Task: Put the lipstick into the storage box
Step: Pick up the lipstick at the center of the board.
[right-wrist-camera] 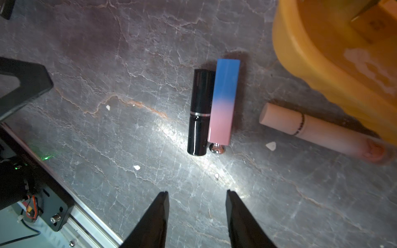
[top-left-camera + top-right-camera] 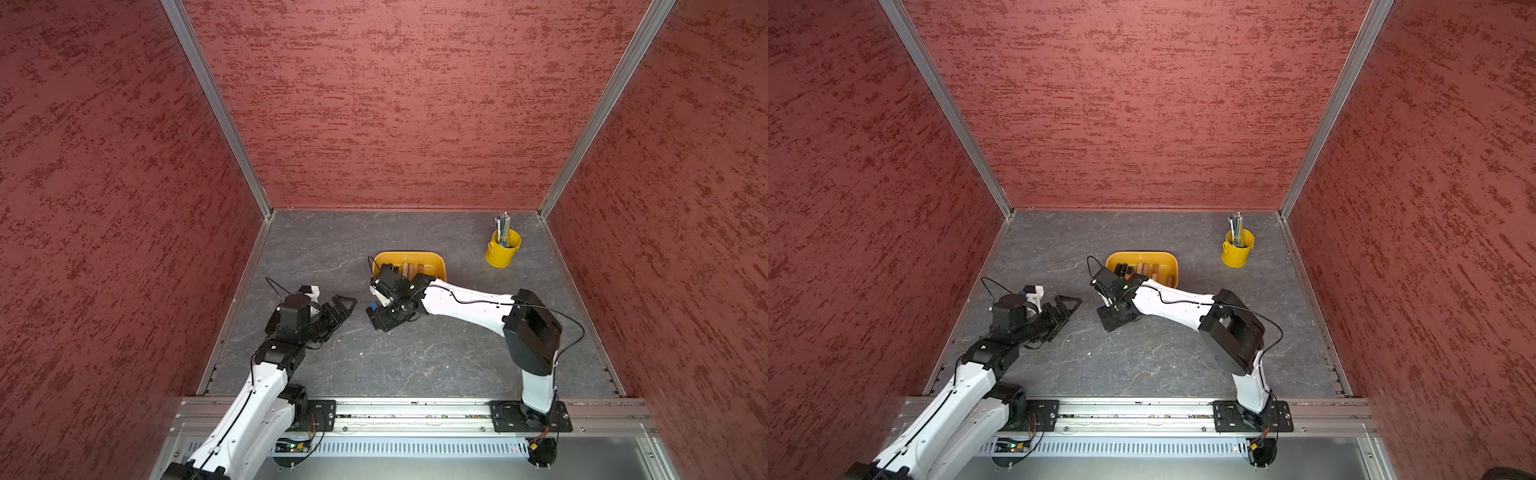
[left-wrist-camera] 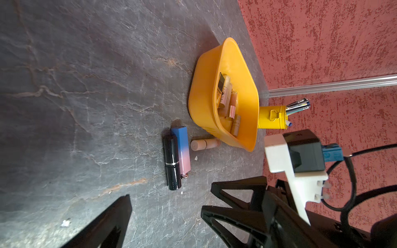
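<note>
You have three lipsticks lying on the tabletop (image 1: 107, 64) outside the storage box (image 3: 204, 90): a black lipstick (image 1: 198, 111) touching a blue-to-pink lipstick (image 1: 223, 101) side by side, and a peach lipstick (image 1: 311, 128) just beside the box's wall, while other tubes (image 3: 231, 103) lie inside it. Your right tool (image 1: 196, 193) hangs near the touching pair, fingers partly spread and empty. Your left tool (image 3: 167, 199) stands spread wide close by, also empty.

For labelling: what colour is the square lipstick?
Square lipstick: blue fading to pink; right wrist view.
</note>
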Robot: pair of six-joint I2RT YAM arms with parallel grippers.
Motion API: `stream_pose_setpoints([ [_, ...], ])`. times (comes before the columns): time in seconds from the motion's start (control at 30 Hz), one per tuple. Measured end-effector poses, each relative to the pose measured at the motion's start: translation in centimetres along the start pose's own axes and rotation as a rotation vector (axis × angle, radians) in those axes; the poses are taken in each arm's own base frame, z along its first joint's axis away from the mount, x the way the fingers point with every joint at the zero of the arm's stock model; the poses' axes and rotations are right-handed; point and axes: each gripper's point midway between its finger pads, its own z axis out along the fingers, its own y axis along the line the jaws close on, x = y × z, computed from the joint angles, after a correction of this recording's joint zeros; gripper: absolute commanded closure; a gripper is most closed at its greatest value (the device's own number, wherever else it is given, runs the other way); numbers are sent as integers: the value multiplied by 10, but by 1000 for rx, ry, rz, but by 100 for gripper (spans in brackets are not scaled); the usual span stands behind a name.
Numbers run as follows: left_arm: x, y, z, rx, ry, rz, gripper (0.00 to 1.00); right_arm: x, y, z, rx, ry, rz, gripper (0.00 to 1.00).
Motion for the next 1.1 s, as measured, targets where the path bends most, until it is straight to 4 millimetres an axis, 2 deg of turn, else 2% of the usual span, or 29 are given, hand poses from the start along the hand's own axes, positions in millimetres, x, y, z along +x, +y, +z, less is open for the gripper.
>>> stream_pose_setpoints([
  [0.17,-1,3,-3,-5,-10,-8,0,-4,-5,16,43,19,-5,53],
  [0.4,-3,5,-6,-9,-22,-17,0,-9,-13,28,100,28,-13,53],
  [1.1,-4,12,-10,-25,-19,-39,0,-12,-24,47,168,55,-36,68],
])
